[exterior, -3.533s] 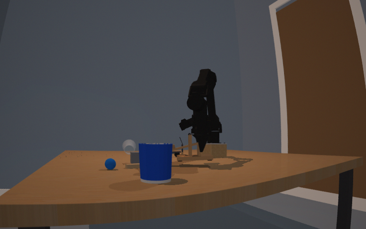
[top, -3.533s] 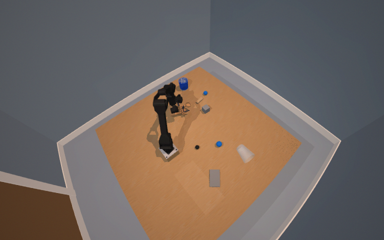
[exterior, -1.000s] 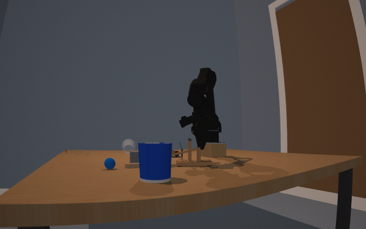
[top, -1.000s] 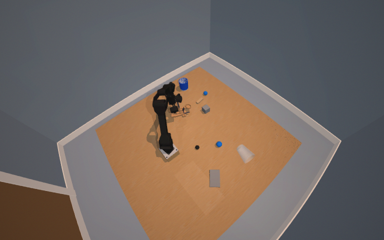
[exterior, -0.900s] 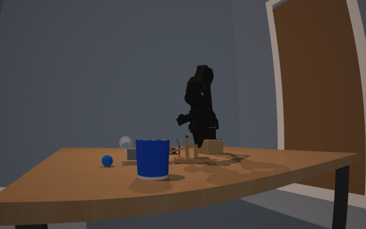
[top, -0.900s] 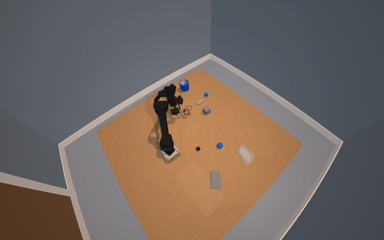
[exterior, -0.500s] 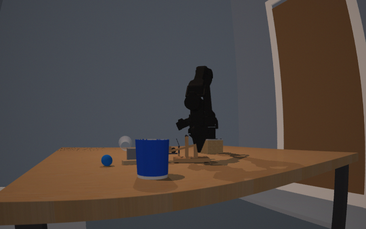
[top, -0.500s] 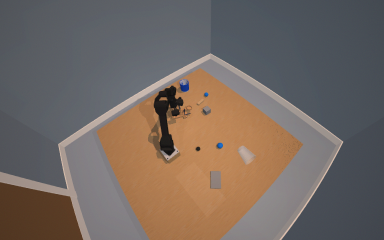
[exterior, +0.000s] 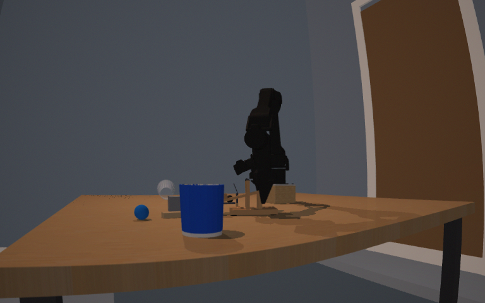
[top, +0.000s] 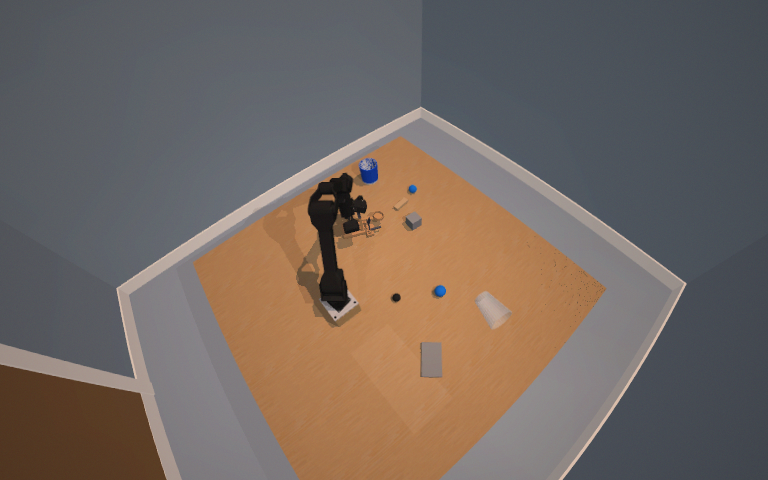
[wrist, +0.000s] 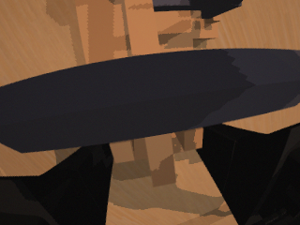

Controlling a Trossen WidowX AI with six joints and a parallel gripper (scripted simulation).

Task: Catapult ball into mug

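The wooden catapult [top: 362,232] [exterior: 247,196] [wrist: 141,28] stands on the table beside the arm. A dark bar [wrist: 141,98] crosses the wrist view in front of it. My gripper [exterior: 263,202] [wrist: 149,127] points down at the catapult's end away from the mug. Its fingers are partly open, one on each side of the wooden parts. Whether they touch the wood is unclear. The blue mug [top: 368,172] [exterior: 202,210] stands upright near the table edge. One blue ball [top: 412,189] [exterior: 141,212] lies near the mug. Another blue ball [top: 440,290] lies farther off. The catapult's cup is partly hidden.
A grey cube [top: 413,220] [exterior: 173,203] and a small wooden strip [top: 400,203] [exterior: 170,214] lie beyond the catapult. A black ball [top: 395,297] lies near the arm's base. A whitish ribbed cup [top: 493,310] [exterior: 166,189] lies on its side. A grey slab [top: 431,360] lies flat.
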